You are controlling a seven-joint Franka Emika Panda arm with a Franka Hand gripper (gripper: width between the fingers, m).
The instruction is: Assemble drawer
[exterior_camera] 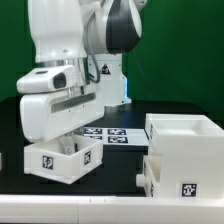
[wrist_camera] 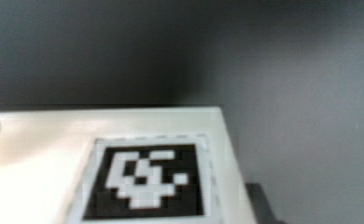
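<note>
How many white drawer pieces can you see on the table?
3. One small tray sits under the robot's pincer at the exterior view's left. The tall casing stands at the right, with another tray in front of it. More could be hidden behind the arm.

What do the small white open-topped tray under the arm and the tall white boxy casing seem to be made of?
Small white open-topped tray: probably moulded plastic, matt, with thick uniform walls and softly rounded edges. Tall white boxy casing: seemingly the same plain white plastic, smooth, without grain. Their black-and-white tags look like printed stickers.

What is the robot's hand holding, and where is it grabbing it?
The small white tray, by its wall. The gripper is down in the small white tray, closed on the tray's wall.
</note>
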